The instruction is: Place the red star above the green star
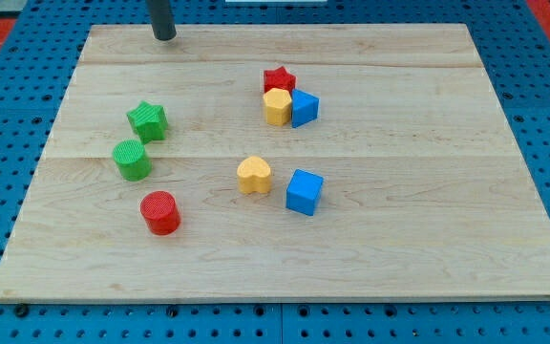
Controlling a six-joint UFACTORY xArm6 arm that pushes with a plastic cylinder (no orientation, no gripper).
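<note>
My tip point(164, 37), a bare rod tool grasping nothing, is sitting at the tabletop's point(428, 258) top edge, well apart from the red star point(279, 79), which is touching the yellow block point(276, 107), right of the green star point(147, 120).

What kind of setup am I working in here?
Likely a lab tabletop rig: a wooden board on blue pegboard, small blocks like the red star and green star, my tip near the top edge.
</note>
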